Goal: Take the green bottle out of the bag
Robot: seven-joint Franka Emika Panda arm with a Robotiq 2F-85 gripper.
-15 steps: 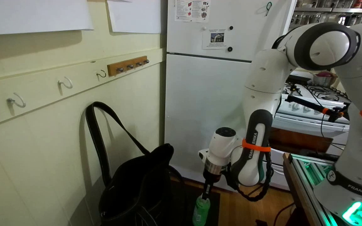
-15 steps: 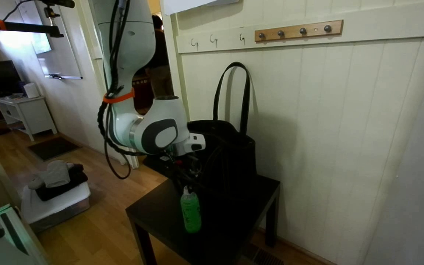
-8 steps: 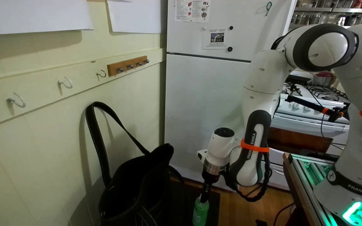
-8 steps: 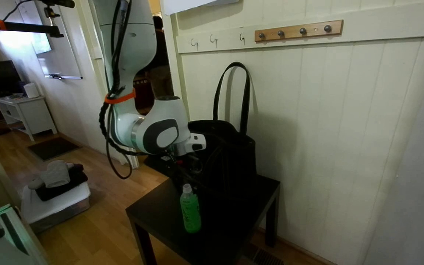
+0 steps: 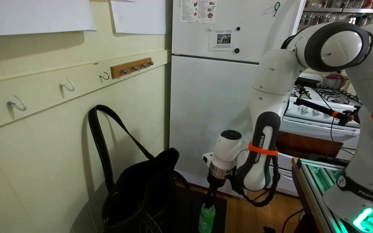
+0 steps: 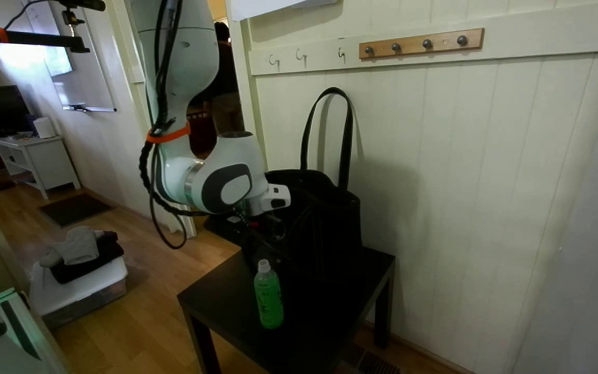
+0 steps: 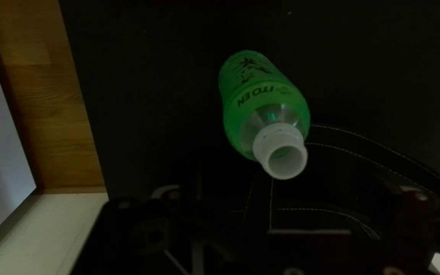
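Already the bottle [image 6: 269,301] is out of the bag [image 6: 325,239]: it is stood upright on the black table [image 6: 213,291], just beside the bag. In the wrist view its label can be read as ITO EN, and its white neck [image 7: 279,139] is seen with the mouth uncapped.

Over the bottle, in an exterior view, the gripper [image 5: 209,204] is pointed downward, its tips overlapping the neck; whether the plastic is touched by them cannot be told. In the wrist view its dark jaws are parted wide, one at either side.

The bag is set near the panelled wall [image 6: 475,182], one long handle [image 6: 347,150] raised in a loop, and is partly hidden by the arm [image 6: 226,189] in an exterior view. Above it a wooden rack [image 6: 410,45] with four knobs is fixed. Behind the gripper, the fridge [image 5: 210,110] is seen in an exterior view. On the floor, well apart, cloth [image 6: 81,246] is heaped on a bin [image 6: 52,296].
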